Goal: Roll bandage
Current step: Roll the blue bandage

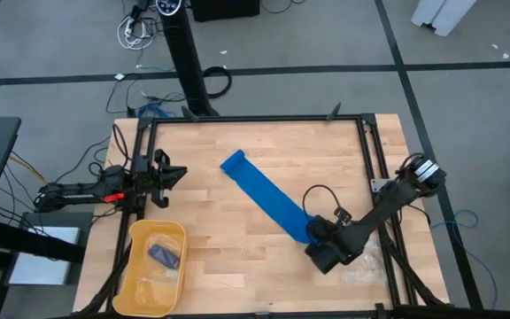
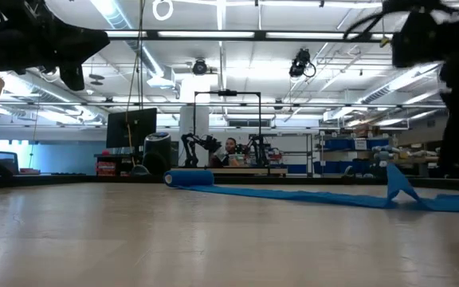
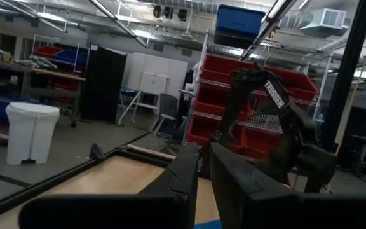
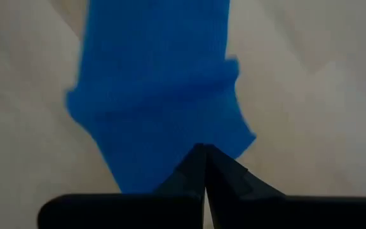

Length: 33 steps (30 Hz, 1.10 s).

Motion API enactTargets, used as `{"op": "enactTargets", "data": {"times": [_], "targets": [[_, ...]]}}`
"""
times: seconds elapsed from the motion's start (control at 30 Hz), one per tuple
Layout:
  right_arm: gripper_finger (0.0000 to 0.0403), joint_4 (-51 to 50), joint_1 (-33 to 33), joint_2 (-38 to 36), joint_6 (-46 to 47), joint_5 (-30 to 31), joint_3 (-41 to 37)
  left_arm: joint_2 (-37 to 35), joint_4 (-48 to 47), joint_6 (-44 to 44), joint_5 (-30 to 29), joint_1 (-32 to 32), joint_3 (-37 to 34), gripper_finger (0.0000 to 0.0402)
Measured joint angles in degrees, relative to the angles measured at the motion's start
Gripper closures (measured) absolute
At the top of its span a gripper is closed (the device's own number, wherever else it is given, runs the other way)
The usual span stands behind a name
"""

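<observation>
The bright blue bandage (image 1: pixel 264 195) lies as a flat strip slanting across the wooden table. Its far-left end (image 1: pixel 233 161) is curled into a small roll (image 2: pixel 188 178). My right gripper (image 1: pixel 312 233) is at the strip's near-right end, shut just above the cloth (image 4: pixel 170 102). My left gripper (image 1: pixel 175 174) waits at the table's left edge, above the table. Its fingers (image 3: pixel 189 178) are together but for a thin slit and hold nothing. My right gripper is over the bandage's near-right end (image 4: pixel 196 137) with nothing between its two fingertips. It comes slanting down from the table's near right, and the fingers point along the strip. That end stands up in a small peak (image 2: pixel 394 182); the rest lies flat on the table. One layer or several, I cannot tell.
A yellow tray (image 1: pixel 134 257) at the near left holds a dark packet (image 1: pixel 164 255) and clear plastic. A clear crinkly bag (image 1: pixel 363 266) lies beside my right gripper. A black frame (image 1: pixel 255 120) borders the table. The table's middle left (image 1: pixel 193 213) is bare wood.
</observation>
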Motion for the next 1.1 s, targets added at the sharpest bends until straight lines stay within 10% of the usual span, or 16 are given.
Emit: {"op": "enactTargets", "data": {"times": [0.23, 1.1], "targets": [[0.0399, -0.3, -1.2, -1.1, -5.0, 5.3, -0.7, 0.0, -0.2, -0.3, 1.0, 0.0, 0.0, 0.0353], [0.0399, 3.6, 2.8, 0.7, 3.8, -11.4, -5.5, 0.2, -5.3, -3.4, 0.1, 0.0, 0.0, 0.0333]]}}
